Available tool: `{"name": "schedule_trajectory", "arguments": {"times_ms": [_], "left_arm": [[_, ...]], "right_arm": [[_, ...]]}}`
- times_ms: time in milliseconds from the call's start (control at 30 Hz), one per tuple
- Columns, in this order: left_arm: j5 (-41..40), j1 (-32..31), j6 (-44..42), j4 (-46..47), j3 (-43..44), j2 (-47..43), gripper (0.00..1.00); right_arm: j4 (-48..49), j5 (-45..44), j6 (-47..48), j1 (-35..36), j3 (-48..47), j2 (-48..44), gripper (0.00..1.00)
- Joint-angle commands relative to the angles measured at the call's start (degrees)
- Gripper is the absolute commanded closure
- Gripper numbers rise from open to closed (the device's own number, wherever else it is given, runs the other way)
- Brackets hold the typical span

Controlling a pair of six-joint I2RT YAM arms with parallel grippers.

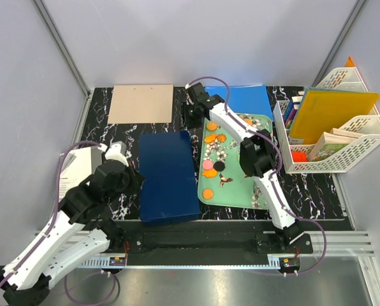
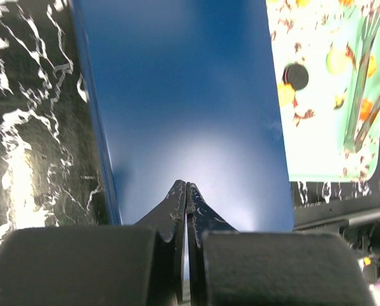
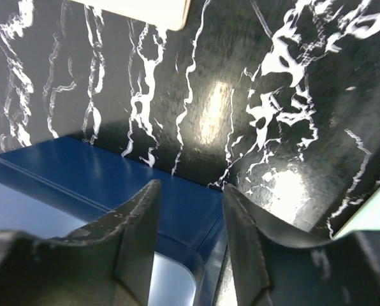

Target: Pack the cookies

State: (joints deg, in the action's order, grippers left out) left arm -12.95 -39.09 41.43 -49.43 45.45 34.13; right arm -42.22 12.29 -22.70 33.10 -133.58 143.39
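The cookies lie on the mint-green tray [image 1: 250, 191]: several orange discs [image 1: 207, 194], a pink one [image 1: 208, 164] and a black one [image 1: 219, 166]. The black one [image 2: 297, 75] also shows in the left wrist view. A dark blue flat box [image 1: 168, 175] lies closed to the left of the tray. My left gripper [image 2: 187, 185] is shut and empty, well above the box's near left part [image 2: 190, 95]. My right gripper [image 3: 190, 188] is open, its jaws astride the box's far right corner [image 3: 196, 217], and shows in the top view [image 1: 191, 118].
A brown board [image 1: 141, 103] and a blue folder [image 1: 247, 99] lie at the back. A white file rack [image 1: 330, 137] with books stands at the right. A paper sheet [image 1: 75, 167] lies at the left. The table is black marble [image 1: 305, 191].
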Motion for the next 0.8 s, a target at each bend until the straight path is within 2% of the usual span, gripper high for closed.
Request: {"name": "schedule_trajectory", "arguments": {"times_ms": [0, 200, 300, 367, 400, 467, 500, 567, 700, 767], "left_arm": [[-5.8, 0.2, -0.6, 3.7, 5.1, 1.8, 1.0], [-13.0, 0.6, 3.3, 4.4, 6.7, 2.2, 1.0], [-15.6, 3.1, 5.3, 1.8, 7.7, 4.9, 1.0], [-15.4, 5.8, 6.0, 0.0, 8.9, 7.2, 1.0], [-14.1, 9.1, 6.1, -1.0, 9.1, 9.5, 1.0], [-15.3, 9.5, 7.7, -1.7, 8.6, 11.4, 1.0], [-14.7, 10.2, 7.9, -1.5, 8.5, 13.6, 1.0], [-13.1, 11.8, 8.8, -1.4, 7.6, 16.4, 1.0], [-4.2, 19.2, 8.8, 3.9, 3.4, 21.8, 1.0], [-3.9, 19.8, 8.8, 5.3, 2.7, 22.4, 1.0]], "right_arm": [[0.1, -4.8, -2.1, -0.5, -4.8, -7.9, 0.46], [0.2, -13.5, -3.9, -2.7, 2.5, -17.3, 0.43], [0.3, -17.4, -2.4, -3.0, 10.7, -23.7, 0.49], [0.3, -18.0, -2.0, -3.0, 18.2, -28.4, 0.57], [0.3, -17.8, -2.0, -3.0, 20.9, -29.9, 0.6], [1.0, -17.1, -2.6, -2.9, 29.5, -34.6, 0.66], [1.5, -16.8, -2.8, -2.8, 32.4, -36.1, 0.73], [3.8, -15.4, -3.4, -2.4, 40.7, -40.1, 0.79], [5.7, -12.9, -4.3, -0.7, 49.9, -43.7, 0.94], [7.3, -12.6, -4.7, 0.5, 53.1, -45.0, 0.98]]}}
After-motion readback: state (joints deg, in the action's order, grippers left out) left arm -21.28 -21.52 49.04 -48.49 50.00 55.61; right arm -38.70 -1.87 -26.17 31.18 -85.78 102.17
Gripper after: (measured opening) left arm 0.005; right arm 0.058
